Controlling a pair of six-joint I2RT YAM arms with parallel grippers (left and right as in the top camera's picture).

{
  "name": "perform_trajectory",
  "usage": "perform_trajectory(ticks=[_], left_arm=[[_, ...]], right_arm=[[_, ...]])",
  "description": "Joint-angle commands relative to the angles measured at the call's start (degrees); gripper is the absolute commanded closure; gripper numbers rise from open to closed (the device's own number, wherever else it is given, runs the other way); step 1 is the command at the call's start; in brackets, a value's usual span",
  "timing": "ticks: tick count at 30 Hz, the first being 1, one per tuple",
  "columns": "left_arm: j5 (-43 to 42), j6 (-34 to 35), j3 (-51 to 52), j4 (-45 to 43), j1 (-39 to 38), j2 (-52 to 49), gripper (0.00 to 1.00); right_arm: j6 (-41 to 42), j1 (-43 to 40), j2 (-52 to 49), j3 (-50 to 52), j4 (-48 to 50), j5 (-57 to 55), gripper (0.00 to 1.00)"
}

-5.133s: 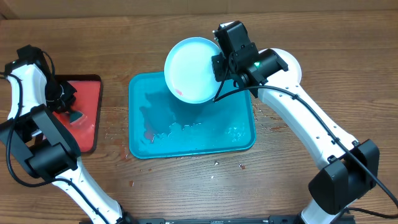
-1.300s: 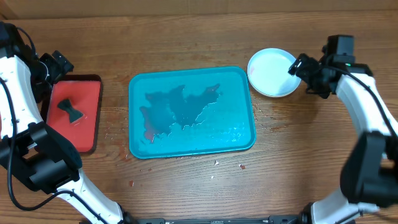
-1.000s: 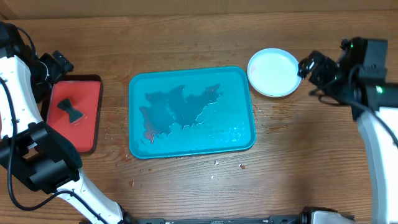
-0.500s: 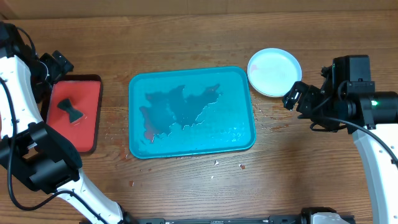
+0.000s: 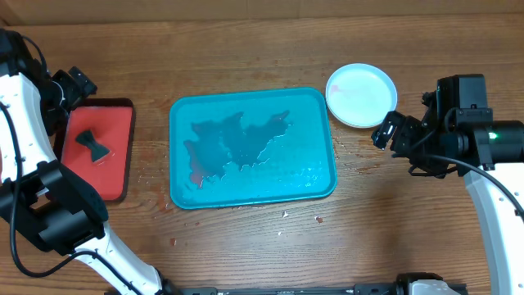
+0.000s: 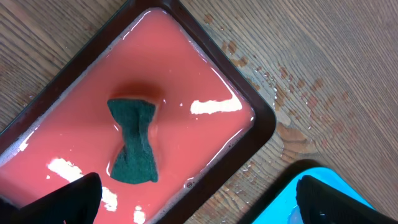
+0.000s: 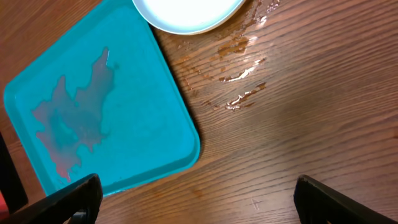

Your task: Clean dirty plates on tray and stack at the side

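Plate [image 5: 361,95], pale, round, beside wet teal tray [image 5: 315,115]; left pincer [image 6: 199,205], right pincer [image 7: 199,205] gape empty.

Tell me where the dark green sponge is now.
In the overhead view, the sponge lies in the red tray on the left side, with the teal tray to its right.

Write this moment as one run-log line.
left gripper open above red tray | right gripper open, empty | plate on table beside teal tray
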State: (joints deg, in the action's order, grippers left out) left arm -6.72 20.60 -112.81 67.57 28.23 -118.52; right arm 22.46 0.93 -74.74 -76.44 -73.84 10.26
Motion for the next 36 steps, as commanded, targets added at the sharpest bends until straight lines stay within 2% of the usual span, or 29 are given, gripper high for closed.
perform_trajectory(ticks=[1,6,10,28,36], left_arm=[[-0.37,-0.7,-0.28,-0.11,0.13,0.39,0.0],[-0.37,-0.7,-0.28,-0.11,0.13,0.39,0.0],[-0.35,-0.7,-0.28,-0.11,0.13,0.39,0.0],[-0.37,-0.7,-0.28,-0.11,0.09,0.39,0.0],[-0.37,-0.68,-0.28,-0.13,0.09,0.39,0.0]], right_arm=[[-0.15,0.2,-0.37,0.0,0.02,-0.22,0.0],[-0.17,0.22,0.7,0.11,1.7,-1.25,0.0],[-0.15,0.22,6.03,3.69,7.43,-1.16,0.0],[-0.15,0.63,45.24,48.83,48.17,0.39,0.0],[-0.13,1.92,64.22,64.92,60.0,0.35,0.0]])
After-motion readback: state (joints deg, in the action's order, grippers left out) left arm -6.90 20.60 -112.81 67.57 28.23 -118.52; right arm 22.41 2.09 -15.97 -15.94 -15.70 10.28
